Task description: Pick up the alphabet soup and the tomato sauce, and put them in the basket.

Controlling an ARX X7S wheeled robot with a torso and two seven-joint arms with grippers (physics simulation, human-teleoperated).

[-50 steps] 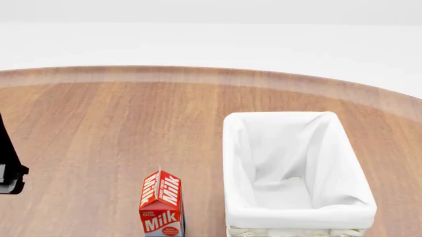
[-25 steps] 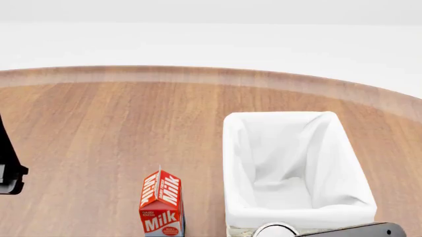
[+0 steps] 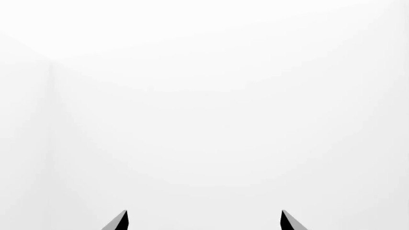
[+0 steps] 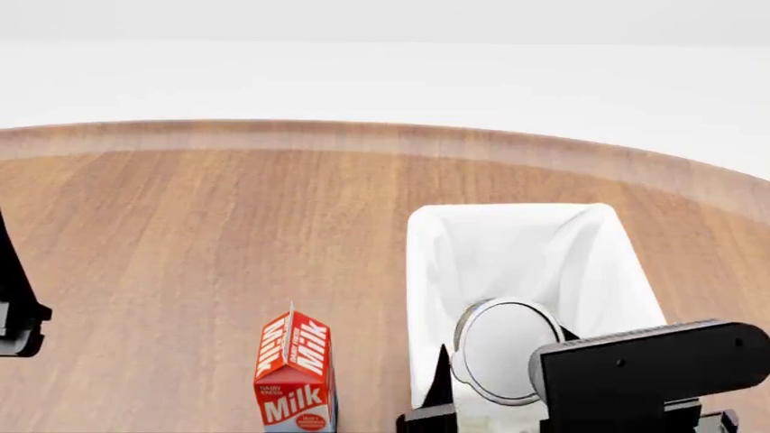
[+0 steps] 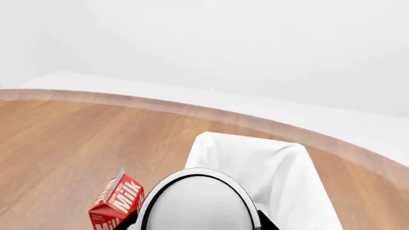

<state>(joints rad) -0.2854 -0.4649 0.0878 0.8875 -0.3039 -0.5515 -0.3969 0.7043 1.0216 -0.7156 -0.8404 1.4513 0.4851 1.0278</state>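
**A:** While the right gripper (image 4: 499, 410) hangs over the near end of the basket (image 4: 424, 271), what has it actually got?

**B:** A can (image 4: 506, 350), clamped between its jaws. Only the pale round top and dark rim show, in both the head view and the right wrist view (image 5: 199, 203), so I cannot tell whether it is the alphabet soup or the tomato sauce. The label is hidden below the lid.

**A:** How would you expect it to handle?

**B:** My guess is stiff and fairly dense for its size. A metal wall will not give, but it is smooth and curved, so it could slip or twist if the grip is off-centre. Best hold is across the middle of the side wall, one finger either side, as the dark finger (image 4: 439, 383) beside it suggests.

**A:** And the drop?

**B:** The white lining lies directly beneath the hand and beyond it. Cloth is soft, so a release should be gentle on the can, though it may tip over.

**A:** Anything close by?

**B:** A milk carton (image 4: 295, 372) stands to the hand's left, apart from the basket.

**A:** The other arm?

**B:** The left gripper (image 3: 203, 221) is spread wide and empty, its two tips against blank white.
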